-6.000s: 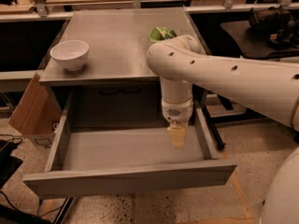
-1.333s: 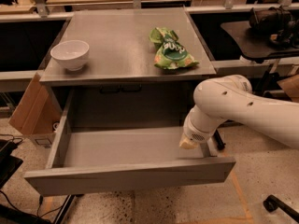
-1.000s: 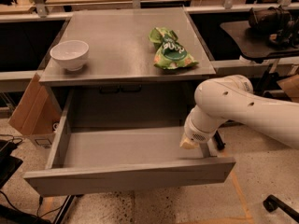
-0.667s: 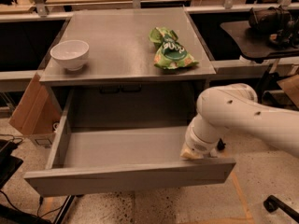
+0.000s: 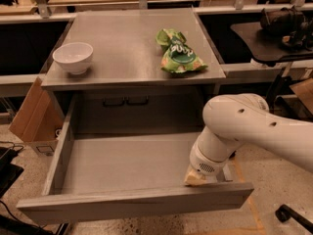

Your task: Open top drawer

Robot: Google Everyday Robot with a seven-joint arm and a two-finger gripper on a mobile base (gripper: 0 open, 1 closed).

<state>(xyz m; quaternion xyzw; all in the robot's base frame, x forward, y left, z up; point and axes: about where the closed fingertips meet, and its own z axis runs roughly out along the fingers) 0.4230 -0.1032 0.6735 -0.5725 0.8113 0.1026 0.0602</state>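
The top drawer [image 5: 127, 163] is a wide grey box pulled far out from under the grey cabinet top [image 5: 127, 53]. Its flat handleless front panel [image 5: 137, 202] faces me and its inside is bare. My gripper [image 5: 194, 178] hangs from the white arm [image 5: 244, 126] at the drawer's front right corner, just behind the front panel, its tan tip low inside the drawer.
A white bowl [image 5: 73, 57] stands on the cabinet top at the left and a green snack bag [image 5: 178, 55] lies at the right. A cardboard box [image 5: 32, 119] leans on the floor to the left. A dark table [image 5: 274, 33] stands at the right.
The arm has swung from the drawer's middle to its front right corner and dropped lower towards the front panel. The drawer stays pulled out.
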